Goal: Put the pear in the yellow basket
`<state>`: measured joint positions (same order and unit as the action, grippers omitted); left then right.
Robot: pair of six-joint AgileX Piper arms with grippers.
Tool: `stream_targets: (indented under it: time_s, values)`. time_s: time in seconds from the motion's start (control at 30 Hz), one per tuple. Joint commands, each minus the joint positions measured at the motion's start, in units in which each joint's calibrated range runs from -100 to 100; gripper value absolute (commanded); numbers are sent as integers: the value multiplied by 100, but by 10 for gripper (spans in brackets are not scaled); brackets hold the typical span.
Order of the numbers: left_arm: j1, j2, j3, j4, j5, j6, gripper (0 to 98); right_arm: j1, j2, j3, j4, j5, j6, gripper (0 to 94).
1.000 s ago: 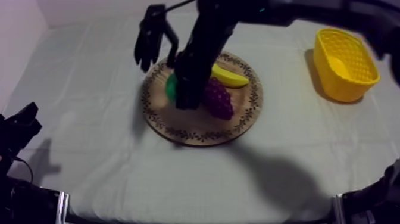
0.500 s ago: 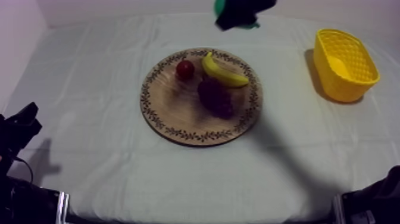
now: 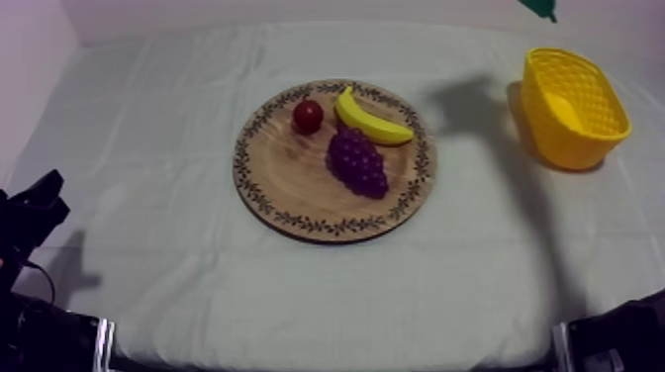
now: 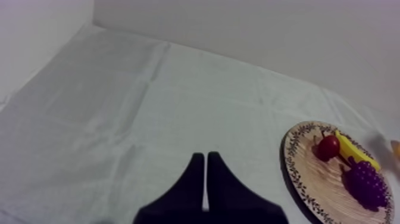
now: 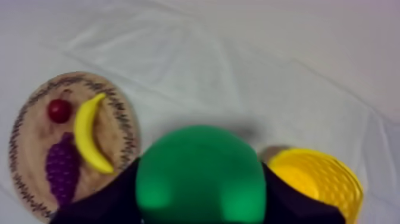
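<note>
Two grippers: you've got one loaded, one idle.
Right gripper (image 5: 200, 205): black fingers (image 5: 110, 199) are clamped on either side of the pear (image 5: 199, 176), spread as wide as the fruit.
Pear: green, off the board, held up in the air over the cloth. In your right wrist view it sits between the board and the basket. In the top view a green bit of the pear (image 3: 539, 8) pokes in at the far edge, just beyond the basket.
Basket (image 3: 579, 148): yellow, on the far right of the table, well apart from the board.
Board (image 3: 287, 183): round, wooden, patterned rim, mid-table. It carries a small red fruit (image 3: 308, 116), a banana (image 3: 371, 119) just beside it, and grapes (image 3: 358, 163) just in front of the banana.
Left gripper (image 4: 205, 158): fingers pressed together into a narrow wedge with nothing between them. It's low over the cloth at your left side, well apart from the board.
Cloth (image 3: 178, 257): grey-white, lightly creased.
</note>
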<state>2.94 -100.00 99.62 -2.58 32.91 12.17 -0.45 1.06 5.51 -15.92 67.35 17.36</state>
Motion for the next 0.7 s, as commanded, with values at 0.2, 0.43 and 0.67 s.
stream_targets:
  time_s: [0.2, 0.43, 0.67]
  values:
    - [-1, 0, 5, 2, -1, 2, 1, 878, 430, 650, 119, -699, 18, 359]
    - [-1, 0, 5, 2, -1, 2, 1, 1130, 1079, 1098, 299, -1364, -124, 436]
    - [-1, 0, 5, 2, -1, 2, 1, 1199, 1313, 1307, 476, -1613, -433, 734]
